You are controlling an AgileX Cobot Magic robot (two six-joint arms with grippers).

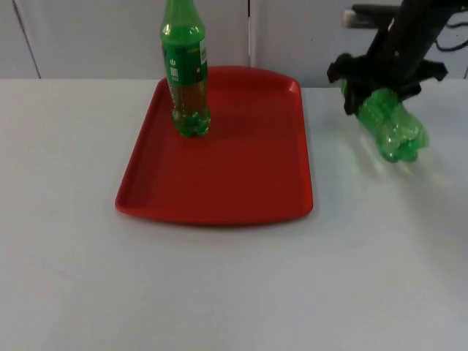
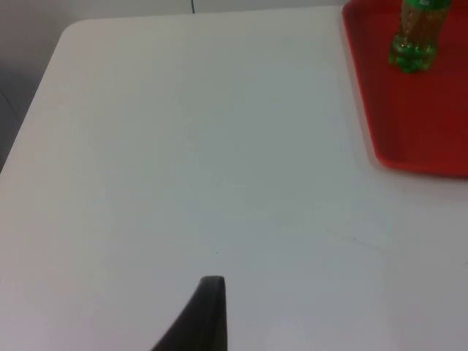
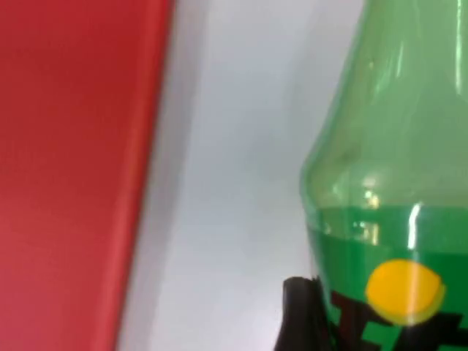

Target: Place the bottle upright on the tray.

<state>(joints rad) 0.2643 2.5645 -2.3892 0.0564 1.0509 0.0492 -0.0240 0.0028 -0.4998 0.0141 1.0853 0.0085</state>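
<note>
The plain white table top point(image 1: 219, 292) ran back to a pale grey partition wall point(image 1: 88, 36) with thin vertical seams. A flat red plastic tray point(image 1: 219, 175) with a low raised rim lay on the table towards the wall. At the tray's far left corner a green plastic bottle with a green label point(image 1: 186, 73) stood upright, part filled with liquid.

To the right of the tray, apart from it, the right gripper point(image 1: 371, 91) was clamped on a second green plastic bottle point(image 1: 393, 128), which was tilted over with its lobed base pointing forward and to the right, above the table. In the right wrist view this held bottle point(image 3: 395, 183) showed a green label with a yellow dot, beside the tray's edge point(image 3: 73, 175).

The left arm waited over the bare left side of the table; of the left gripper one black fingertip point(image 2: 205, 314) showed, and I could not tell how its fingers stood.
</note>
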